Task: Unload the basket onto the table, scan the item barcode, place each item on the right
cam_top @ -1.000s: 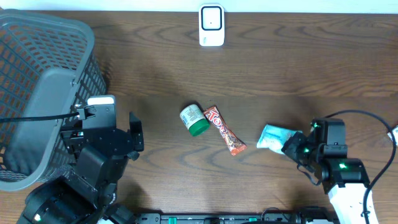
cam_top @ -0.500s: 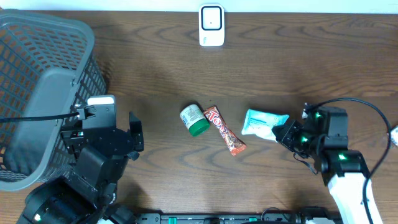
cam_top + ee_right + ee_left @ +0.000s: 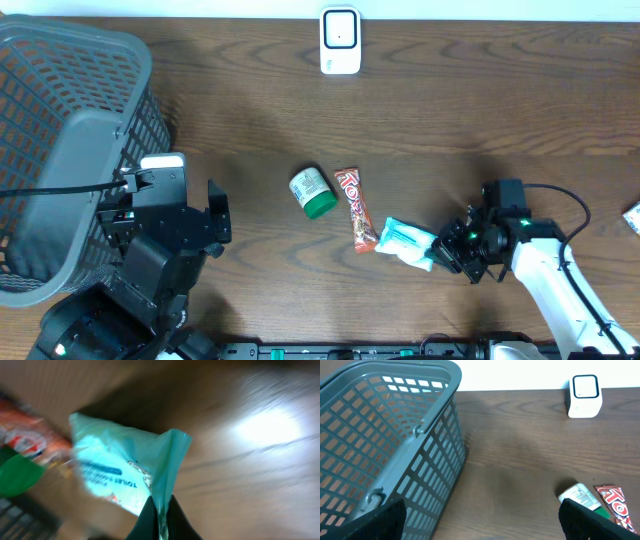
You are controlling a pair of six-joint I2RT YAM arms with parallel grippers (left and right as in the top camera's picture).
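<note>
nearest us, front right of the surface [image 3: 480, 120], the right hand [image 3: 446, 247] is pinched fully closed on one edge of the teal packet [image 3: 405, 241]. in the right wrist view its fingers [image 3: 145, 522] meet at the bottom of the frame with the crimped end of the packet clamped between them. the rest of the packet fans out away from the hand. the print on the packet is blurred and we can't read it. we can't tell if the packet rests on the surface or hangs just above it. its free end is just beside the near end of the red candy bar [image 3: 354, 211]; touching or not, we can't tell.

front left, the left hand [image 3: 482, 519] is spread wide with nothing between its fingers. only the two dark fingertips show, at the bottom corners of the left wrist view. it sits beside the grey basket [image 3: 80, 40], well apart from the packet.

mid surface, the candy bar lies roughly front to back. a small green-capped bottle [image 3: 313, 193] lies on its side just left of it. a white item [image 3: 632, 215] pokes in at the right edge.

far edge, centre: the white scanner [image 3: 340, 41] stands well apart from the packet and from both hands.
</note>
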